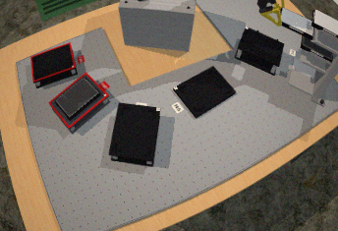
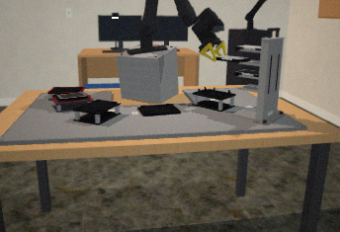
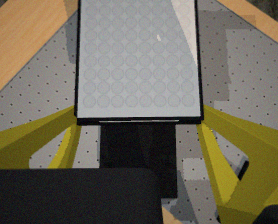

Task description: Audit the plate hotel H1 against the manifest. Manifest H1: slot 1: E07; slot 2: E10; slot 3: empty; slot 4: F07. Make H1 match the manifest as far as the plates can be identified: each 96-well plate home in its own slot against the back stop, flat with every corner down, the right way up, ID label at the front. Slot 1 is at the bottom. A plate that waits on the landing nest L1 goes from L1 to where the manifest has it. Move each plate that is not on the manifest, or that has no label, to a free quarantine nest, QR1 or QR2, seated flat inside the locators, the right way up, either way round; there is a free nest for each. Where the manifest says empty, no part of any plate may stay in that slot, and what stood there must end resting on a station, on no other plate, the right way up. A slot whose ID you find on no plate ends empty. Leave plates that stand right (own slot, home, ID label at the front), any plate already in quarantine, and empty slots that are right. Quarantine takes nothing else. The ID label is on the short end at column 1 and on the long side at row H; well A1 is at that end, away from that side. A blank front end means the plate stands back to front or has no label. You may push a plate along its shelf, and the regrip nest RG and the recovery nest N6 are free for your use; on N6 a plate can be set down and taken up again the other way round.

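My gripper [image 1: 277,13] [image 2: 215,51] [image 3: 138,111] is shut on a pale-topped plate [image 1: 296,22] [image 2: 233,58] [image 3: 137,60] with a dark skirt. The yellow fingers touch its long sides near the close end. The plate is level in the air in front of the hotel H1 [image 2: 271,78]. A thin light line shows on its near end, but no ID can be read. In the hotel, a pale plate [image 1: 328,20] [image 2: 248,48] stands high up, and a darker-edged plate [image 1: 316,48] [image 2: 246,74] stands lower. Their labels cannot be read.
Two red-framed nests stand at the left; the back one [image 1: 53,61] looks empty, the front one [image 1: 55,103] bears a dark grey plate-like thing [image 1: 79,97]. A raised black nest [image 1: 135,132] [image 2: 99,108], a low one [image 1: 204,91] [image 2: 158,110] and one with pegs [image 1: 260,49] [image 2: 214,97] look empty.
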You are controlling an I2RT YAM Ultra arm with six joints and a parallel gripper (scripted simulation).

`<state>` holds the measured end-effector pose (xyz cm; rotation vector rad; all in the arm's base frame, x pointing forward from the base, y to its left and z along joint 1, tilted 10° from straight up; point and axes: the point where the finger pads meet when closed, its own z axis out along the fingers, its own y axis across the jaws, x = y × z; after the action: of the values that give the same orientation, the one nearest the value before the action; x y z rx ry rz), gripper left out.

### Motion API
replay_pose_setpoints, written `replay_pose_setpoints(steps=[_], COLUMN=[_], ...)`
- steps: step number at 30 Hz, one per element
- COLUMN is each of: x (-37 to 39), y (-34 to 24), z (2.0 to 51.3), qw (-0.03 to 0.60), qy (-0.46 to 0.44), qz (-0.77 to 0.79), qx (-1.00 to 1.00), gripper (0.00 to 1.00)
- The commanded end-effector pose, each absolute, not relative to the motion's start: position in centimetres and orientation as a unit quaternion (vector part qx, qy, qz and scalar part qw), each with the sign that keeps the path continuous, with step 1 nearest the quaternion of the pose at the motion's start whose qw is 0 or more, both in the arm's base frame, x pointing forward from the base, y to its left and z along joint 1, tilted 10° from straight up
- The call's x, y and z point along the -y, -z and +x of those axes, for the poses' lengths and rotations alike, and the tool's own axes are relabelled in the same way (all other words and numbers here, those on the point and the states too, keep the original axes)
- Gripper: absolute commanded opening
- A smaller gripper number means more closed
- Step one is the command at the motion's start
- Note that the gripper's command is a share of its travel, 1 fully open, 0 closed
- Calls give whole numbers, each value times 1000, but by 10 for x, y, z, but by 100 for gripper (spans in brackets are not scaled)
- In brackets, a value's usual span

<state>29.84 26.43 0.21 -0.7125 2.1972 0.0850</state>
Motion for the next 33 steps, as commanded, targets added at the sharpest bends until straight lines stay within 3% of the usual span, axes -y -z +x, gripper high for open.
replay_pose_setpoints(steps=[1, 33], x=[-267, -249], y=[-15, -12], z=[295, 267], qw=[421, 420], qy=[-45, -45], qz=[-276, -275], qx=[-863, -863], gripper=[86, 86])
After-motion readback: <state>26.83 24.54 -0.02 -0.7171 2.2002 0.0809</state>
